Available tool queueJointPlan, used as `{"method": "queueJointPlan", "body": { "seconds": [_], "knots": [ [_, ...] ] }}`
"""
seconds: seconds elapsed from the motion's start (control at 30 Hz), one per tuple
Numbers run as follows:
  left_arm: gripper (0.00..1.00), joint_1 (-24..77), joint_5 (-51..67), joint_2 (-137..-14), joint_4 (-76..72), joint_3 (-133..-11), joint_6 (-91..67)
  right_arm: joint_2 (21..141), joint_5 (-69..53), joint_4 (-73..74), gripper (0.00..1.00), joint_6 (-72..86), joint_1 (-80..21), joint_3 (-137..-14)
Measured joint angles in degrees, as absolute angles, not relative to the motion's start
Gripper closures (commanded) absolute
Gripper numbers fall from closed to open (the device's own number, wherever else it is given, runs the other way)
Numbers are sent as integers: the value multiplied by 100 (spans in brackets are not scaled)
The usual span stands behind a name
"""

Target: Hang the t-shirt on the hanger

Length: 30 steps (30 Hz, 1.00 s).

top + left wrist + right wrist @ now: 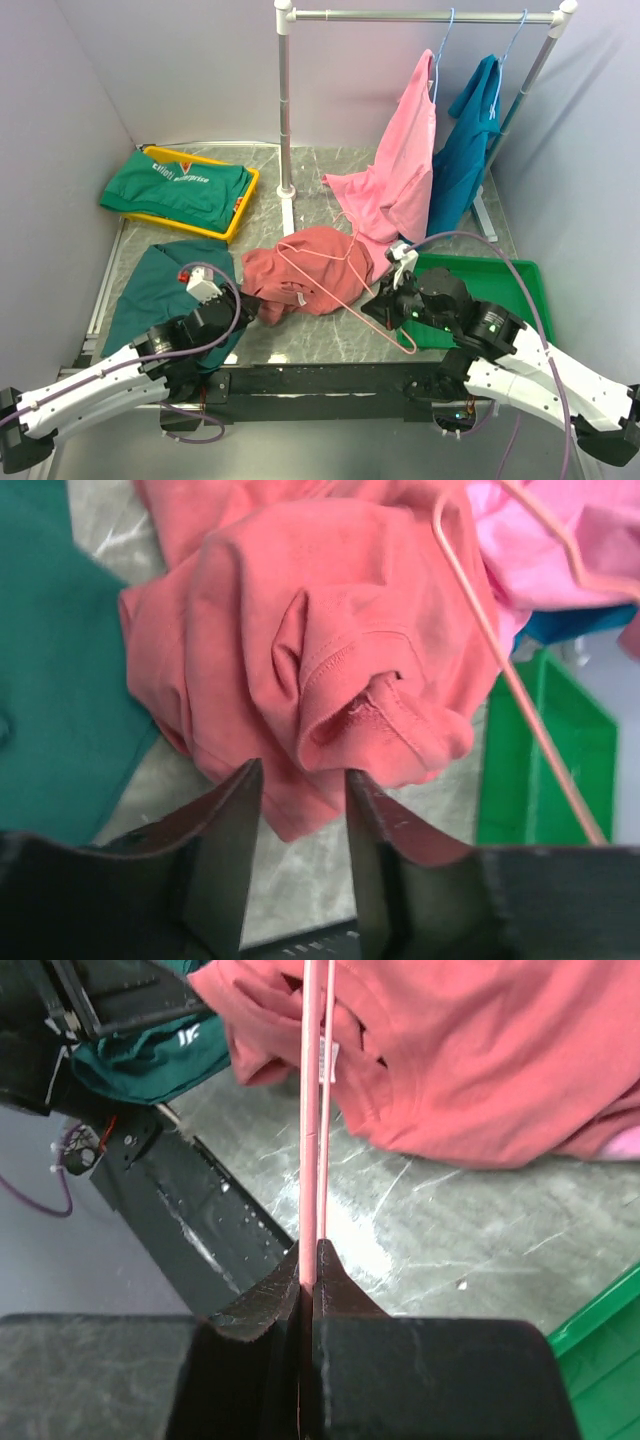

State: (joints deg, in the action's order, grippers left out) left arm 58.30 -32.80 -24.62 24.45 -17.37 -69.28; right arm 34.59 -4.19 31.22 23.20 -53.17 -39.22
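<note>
From above, I see the t-shirt (300, 272) crumpled on the table (330, 350) between both arms, with the hanger (318, 283) held above it. The left gripper (300, 780) has its fingers spread and empty, just short of the cloth. It looks soft, limp and light, so I'd pinch where its stitched edge rolls up. The right gripper (310, 1260) is pressed tight on the thin, stiff wire.

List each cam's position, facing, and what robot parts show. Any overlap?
Top external: above and behind the robot, looking down at the table; left arm and right arm show.
Left wrist: low by the left gripper, open, facing the t-shirt.
Right wrist: behind the right gripper, shut on the hanger, looking along its wire.
Shared: both wrist views see t-shirt and hanger.
</note>
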Motion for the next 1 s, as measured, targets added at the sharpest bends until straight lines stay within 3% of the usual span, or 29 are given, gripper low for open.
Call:
{"method": "queueJointPlan", "body": {
  "seconds": [0.13, 0.4, 0.67, 1.0],
  "knots": [
    [65, 5830, -3267, -2561, 2958, -2141, -7717, 3271, -462, 3238, 100, 2432, -5430, -3909],
    [62, 5830, -3505, -2272, 3649, -2596, -8656, 3286, -565, 3369, 100, 2633, -5795, -3905],
    [62, 5830, -3583, -3245, 3898, -2718, -8903, 3730, -290, 3430, 100, 2919, -6604, -3903],
    [67, 5815, -3509, -3476, 3612, -2368, -8750, 3529, 325, 3927, 100, 3406, -6978, -3935]
  ]
}}
